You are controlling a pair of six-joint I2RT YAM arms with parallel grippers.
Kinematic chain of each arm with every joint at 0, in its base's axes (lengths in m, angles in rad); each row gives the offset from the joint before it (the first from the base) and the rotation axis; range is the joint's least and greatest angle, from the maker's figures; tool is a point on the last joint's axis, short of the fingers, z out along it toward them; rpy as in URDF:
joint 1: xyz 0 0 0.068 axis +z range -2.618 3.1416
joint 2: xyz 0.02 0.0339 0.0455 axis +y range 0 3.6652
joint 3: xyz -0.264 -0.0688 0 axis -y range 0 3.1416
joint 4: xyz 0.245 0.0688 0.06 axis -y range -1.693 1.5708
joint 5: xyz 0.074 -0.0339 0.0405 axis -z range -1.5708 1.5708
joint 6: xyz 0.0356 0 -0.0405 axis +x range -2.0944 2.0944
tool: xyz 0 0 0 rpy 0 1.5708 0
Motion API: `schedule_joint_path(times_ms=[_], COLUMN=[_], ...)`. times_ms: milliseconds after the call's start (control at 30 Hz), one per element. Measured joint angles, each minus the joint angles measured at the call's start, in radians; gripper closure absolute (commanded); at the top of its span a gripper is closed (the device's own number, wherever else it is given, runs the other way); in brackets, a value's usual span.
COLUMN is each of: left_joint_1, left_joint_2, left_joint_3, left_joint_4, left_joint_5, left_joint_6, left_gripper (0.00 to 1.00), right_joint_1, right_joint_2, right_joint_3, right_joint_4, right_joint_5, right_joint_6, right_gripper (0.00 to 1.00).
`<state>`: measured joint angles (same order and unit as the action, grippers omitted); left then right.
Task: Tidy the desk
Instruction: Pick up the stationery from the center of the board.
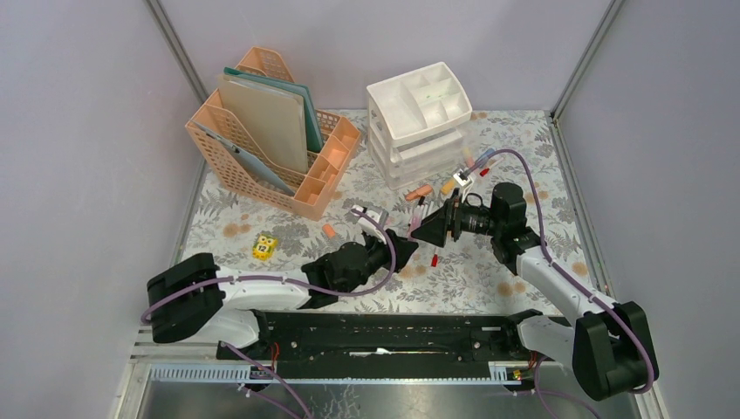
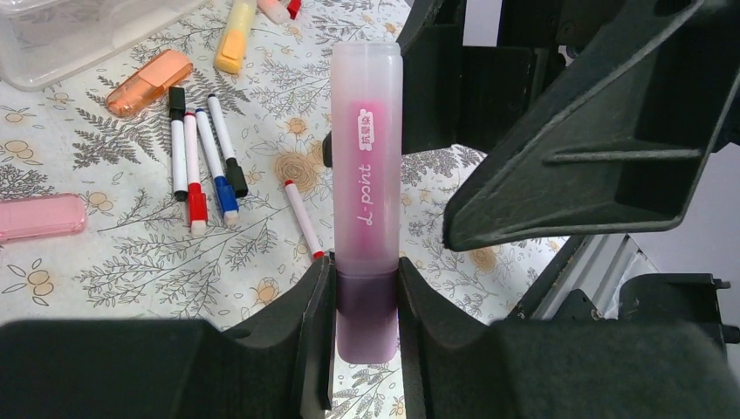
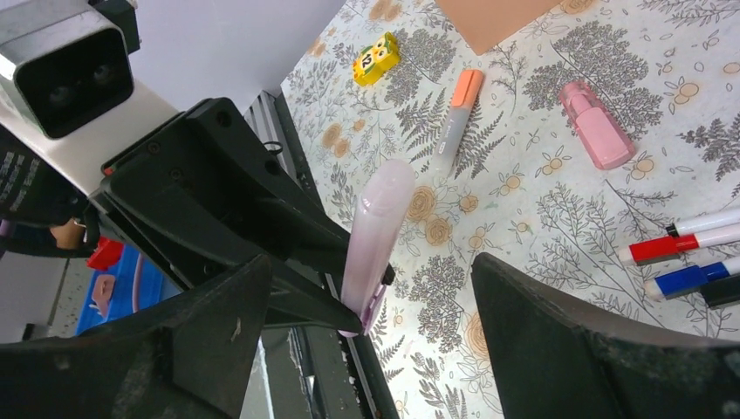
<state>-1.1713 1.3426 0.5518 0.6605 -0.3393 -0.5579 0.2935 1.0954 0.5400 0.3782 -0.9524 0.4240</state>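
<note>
Left arm point(image 1: 262, 295) and right arm point(image 1: 558, 284): white link shells, bulky black joint housings, matte finish. One lilac cable point(image 1: 531, 179) runs along each arm. Left end effector point(image 2: 366, 301) and right end effector point(image 3: 371, 284): black moulded plastic, angular ribbed fingers

Frosted plastic marker point(image 2: 366, 131), matt cloth desk point(image 1: 476, 281)

We see the desk point(image 1: 476, 278) lying flat, a large rectangular top in pale covering printed with grey fern leaves and orange-tan flowers. It spans from 9 to 3 o'clock, with a black rail point(image 1: 384, 330) along its 6 o'clock edge.
</note>
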Motion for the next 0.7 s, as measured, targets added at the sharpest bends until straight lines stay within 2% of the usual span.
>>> schedule_joint_path(times_ms=[233, 433, 533, 567, 600, 667, 700], left_joint_1=[-0.026, -0.034, -0.036, -0.036, -0.036, -0.036, -0.036], left_joint_2=[0.046, 0.063, 0.063, 0.063, 0.063, 0.072, 0.072], left_joint_3=[0.027, 0.06, 0.076, 0.078, 0.08, 0.081, 0.081], left_joint_4=[0.0, -0.003, -0.002, -0.001, -0.007, -0.011, -0.013], left_joint_5=[-0.053, -0.06, -0.06, -0.059, -0.059, -0.056, -0.056], left_joint_6=[0.0, 0.005, 0.011, 0.012, 0.015, 0.026, 0.028], left_gripper=[1.0, 1.0, 1.0, 1.0, 0.96, 0.81, 0.75], right_joint_1=[0.0, 0.002, 0.006, 0.006, 0.008, 0.013, 0.013], right_joint_2=[0.002, 0.009, 0.019, 0.023, 0.024, 0.025, 0.027], right_joint_3=[-0.014, -0.014, -0.014, -0.014, -0.014, -0.014, -0.014], right_joint_4=[0.035, 0.045, 0.047, 0.047, 0.049, 0.051, 0.045], right_joint_5=[0.013, 0.017, 0.017, 0.017, 0.013, 0.01, 0.01], right_joint_6=[0.045, 0.056, 0.058, 0.056, 0.063, 0.063, 0.063], right_gripper=[0.39, 0.46, 0.64, 0.75, 0.83, 0.97, 1.0])
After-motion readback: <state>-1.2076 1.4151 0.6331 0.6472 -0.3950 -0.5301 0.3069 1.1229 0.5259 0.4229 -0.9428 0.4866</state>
